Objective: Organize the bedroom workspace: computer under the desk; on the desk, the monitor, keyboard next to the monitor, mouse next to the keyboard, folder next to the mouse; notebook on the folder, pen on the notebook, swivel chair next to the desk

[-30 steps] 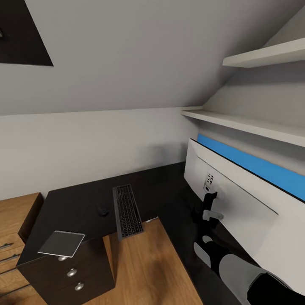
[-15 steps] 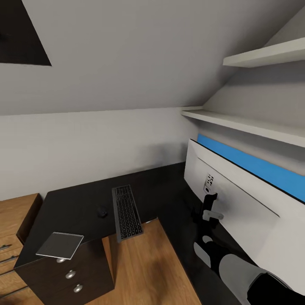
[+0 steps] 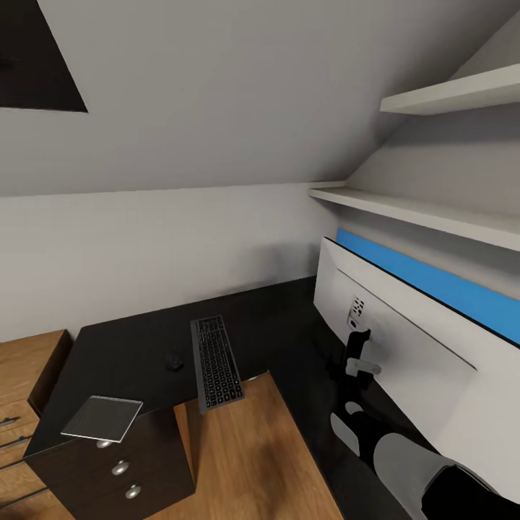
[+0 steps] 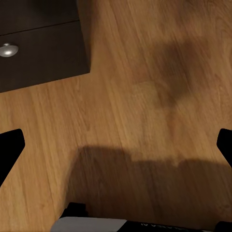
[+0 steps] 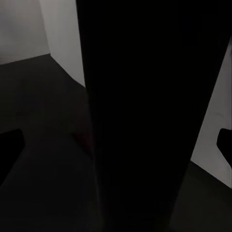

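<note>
The black desk [image 3: 137, 347] runs along the grey wall and turns at the right. On it lie the dark keyboard [image 3: 217, 361], the small black mouse [image 3: 174, 362] just left of it, and the grey notebook [image 3: 101, 417] above the drawers. The monitor [image 3: 404, 354] stands on the right wing, its pale back towards me. My right arm [image 3: 404, 462] reaches to its dark stand. In the right wrist view the right gripper [image 5: 116, 145] is open, with a broad dark upright [image 5: 150, 121] between its fingers. The left gripper [image 4: 116, 145] hangs open over the wood floor [image 4: 145, 96].
Dark drawers [image 4: 38, 53] with a silver knob [image 4: 8, 49] are near the left gripper. A light wooden chest [image 3: 22, 375] stands left of the desk. White shelves [image 3: 433, 213] and a blue wall panel [image 3: 448, 285] sit above the monitor under the sloped ceiling.
The head view shifted slightly a second ago, so everything slid a little in the picture. Since then nothing has moved, arms included.
</note>
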